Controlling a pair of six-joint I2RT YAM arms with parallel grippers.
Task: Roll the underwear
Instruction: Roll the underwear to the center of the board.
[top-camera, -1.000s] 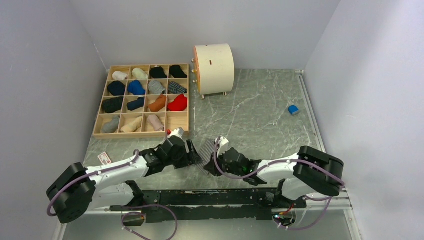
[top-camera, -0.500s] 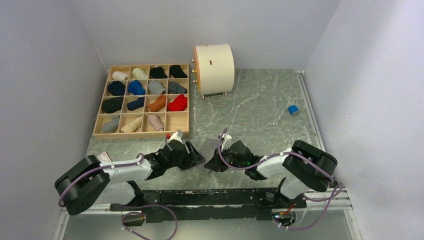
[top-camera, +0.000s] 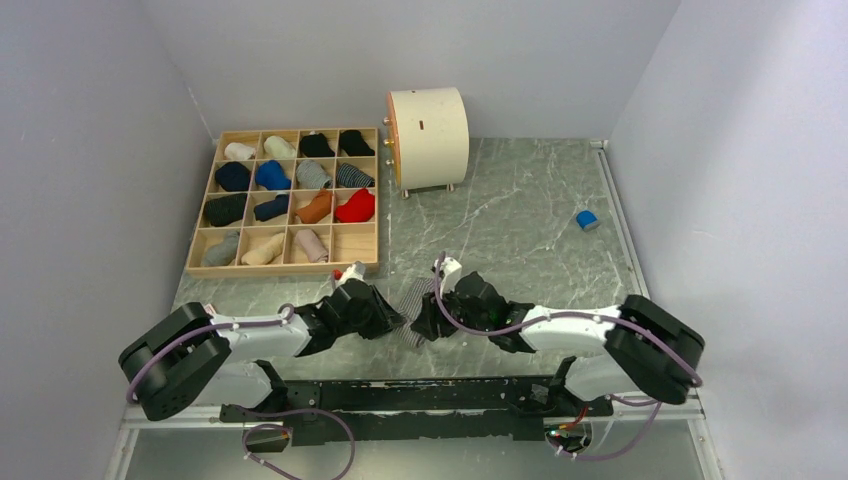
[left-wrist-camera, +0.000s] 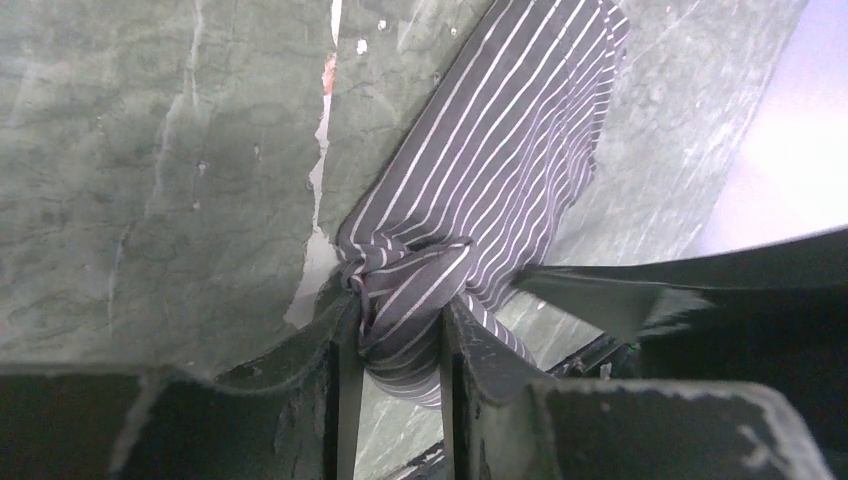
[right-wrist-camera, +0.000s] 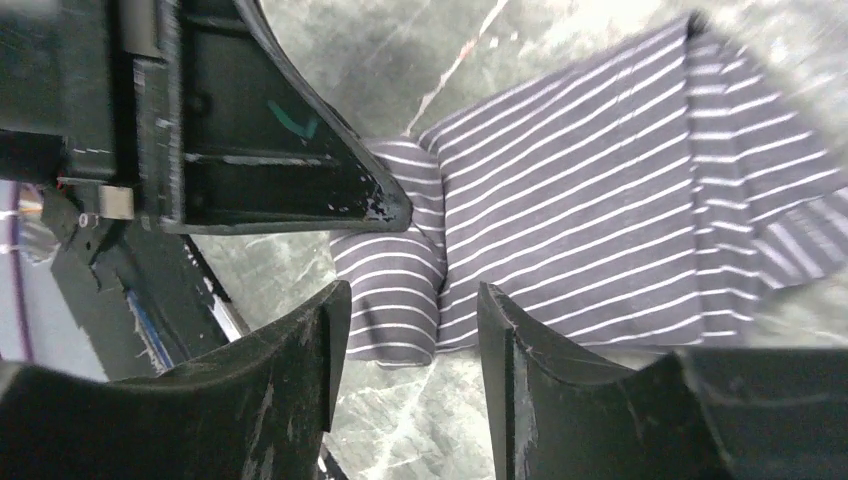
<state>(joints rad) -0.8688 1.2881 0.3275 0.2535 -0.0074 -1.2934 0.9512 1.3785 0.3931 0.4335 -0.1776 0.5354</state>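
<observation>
Lying mostly flat at the front edge of the bench (top-camera: 520, 210), the grey striped underwear (left-wrist-camera: 500, 170) has one end bunched into a starter roll, clamped tight in the left claw (left-wrist-camera: 397, 320) as an anchor, while the right claw (right-wrist-camera: 412, 300) straddles that end, parted, holding nothing.

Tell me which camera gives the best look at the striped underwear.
The right wrist view: the striped underwear fills it, flat with one end rolled. The left wrist view shows mostly the bunched end pinched in the left gripper. The top view shows only a sliver between the arms.
</observation>
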